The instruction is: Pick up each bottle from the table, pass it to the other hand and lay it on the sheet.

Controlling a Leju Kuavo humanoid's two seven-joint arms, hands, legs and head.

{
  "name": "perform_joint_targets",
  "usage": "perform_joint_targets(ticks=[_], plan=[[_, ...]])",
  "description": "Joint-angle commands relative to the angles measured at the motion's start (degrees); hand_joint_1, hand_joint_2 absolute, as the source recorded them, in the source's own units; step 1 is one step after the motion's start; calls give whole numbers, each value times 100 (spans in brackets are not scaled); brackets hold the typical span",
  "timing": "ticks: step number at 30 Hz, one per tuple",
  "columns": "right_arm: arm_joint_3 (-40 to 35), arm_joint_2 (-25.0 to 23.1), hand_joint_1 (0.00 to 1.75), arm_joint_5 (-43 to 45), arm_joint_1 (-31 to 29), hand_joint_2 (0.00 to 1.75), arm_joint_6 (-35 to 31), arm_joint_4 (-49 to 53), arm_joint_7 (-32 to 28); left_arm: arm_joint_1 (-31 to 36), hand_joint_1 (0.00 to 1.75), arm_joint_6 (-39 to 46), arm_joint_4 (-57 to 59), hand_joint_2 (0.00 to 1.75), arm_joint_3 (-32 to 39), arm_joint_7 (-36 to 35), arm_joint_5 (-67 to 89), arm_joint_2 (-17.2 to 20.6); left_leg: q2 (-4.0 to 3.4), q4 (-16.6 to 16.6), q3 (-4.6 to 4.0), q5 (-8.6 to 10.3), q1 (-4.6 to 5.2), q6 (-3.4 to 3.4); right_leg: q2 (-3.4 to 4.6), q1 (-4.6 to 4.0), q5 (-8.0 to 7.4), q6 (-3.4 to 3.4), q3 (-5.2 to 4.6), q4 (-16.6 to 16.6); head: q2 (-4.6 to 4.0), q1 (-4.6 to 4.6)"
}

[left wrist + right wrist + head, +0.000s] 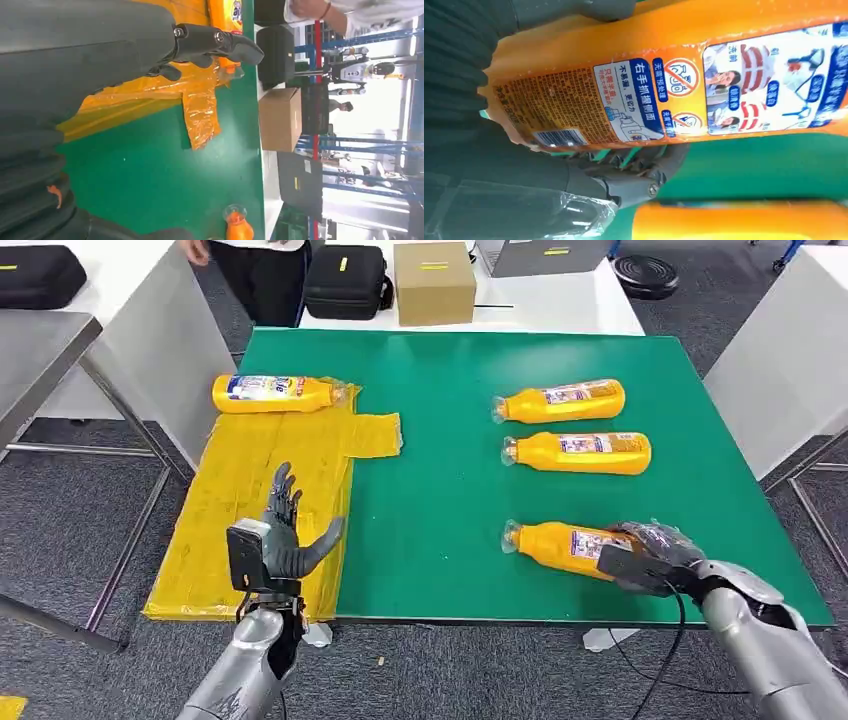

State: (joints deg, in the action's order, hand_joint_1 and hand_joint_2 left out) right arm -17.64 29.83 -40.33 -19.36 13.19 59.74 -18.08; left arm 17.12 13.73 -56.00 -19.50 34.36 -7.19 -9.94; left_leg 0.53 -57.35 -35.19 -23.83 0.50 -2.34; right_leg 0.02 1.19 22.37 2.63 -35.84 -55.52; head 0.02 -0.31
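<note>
Three orange bottles lie on the green table [450, 490]: a far one [565, 401], a middle one [580, 452] and the nearest one [555, 543]. My right hand [650, 555] grips the nearest bottle [674, 90] at its base end, thumb on one side and fingers [624, 170] curled under the other; it still lies low on the table. Another bottle [275, 393] lies at the far end of the yellow sheet [250, 510]. My left hand [280, 535] hovers open above the sheet's near half, fingers [215, 42] spread and holding nothing.
A cardboard box [433, 282] and a black case [347, 282] stand on the white table beyond the green one. A person [255, 270] stands at the far left. The sheet hangs over the green table's left edge. White tables flank both sides.
</note>
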Motion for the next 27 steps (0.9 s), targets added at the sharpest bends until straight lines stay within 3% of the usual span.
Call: perform_joint_targets(ticks=[1, 5, 13, 15, 16, 19, 27], plan=[[641, -1418, 175, -81, 229, 175, -810, 340, -334, 35, 0, 152, 113, 175, 5, 8, 80, 65, -33, 8, 36, -13, -14, 20, 29, -15, 3, -19, 26, 10, 0, 2], [839, -1876, 175, -74, 187, 175, -1116, 362, -487, 22, 0, 177, 66, 175, 61, -26, 170, -1, -22, 5, 26, -11, -15, 19, 18, -15, 6, -15, 19, 6, 0, 0], [1003, -2348, 175, 358, 98, 175, -1368, 469, -922, 22, 0, 173, -25, 175, 182, -95, 242, -43, -18, 0, 9, -9, -12, 15, 16, -11, 6, -10, 6, -1, 0, 2], [1011, -2543, 175, 417, 87, 175, -1431, 459, -956, 31, 0, 158, -45, 175, 216, -105, 238, -54, -39, -9, 58, -38, -27, 33, 31, -27, 27, -27, 52, -4, 0, 0], [974, -2588, 175, 401, 80, 175, -1426, 453, -946, 42, 0, 161, -52, 175, 221, -109, 237, -55, -18, 1, 11, -8, -9, 18, 16, -8, 6, -13, 6, -1, 0, 4], [955, -2728, 175, 440, 22, 175, -1446, 401, -970, 99, 0, 26, -49, 175, 223, -216, 148, -66, -31, -5, 28, -21, -16, 26, 27, -15, 15, -21, 22, -7, 0, 2], [631, -3303, 175, 515, -732, 175, -1303, -705, -1178, 350, 0, -2761, 238, 175, -137, -1398, -1568, 181, -30, 0, 9, -7, -10, 16, 26, -9, 2, -12, 0, -4, 0, 2]])
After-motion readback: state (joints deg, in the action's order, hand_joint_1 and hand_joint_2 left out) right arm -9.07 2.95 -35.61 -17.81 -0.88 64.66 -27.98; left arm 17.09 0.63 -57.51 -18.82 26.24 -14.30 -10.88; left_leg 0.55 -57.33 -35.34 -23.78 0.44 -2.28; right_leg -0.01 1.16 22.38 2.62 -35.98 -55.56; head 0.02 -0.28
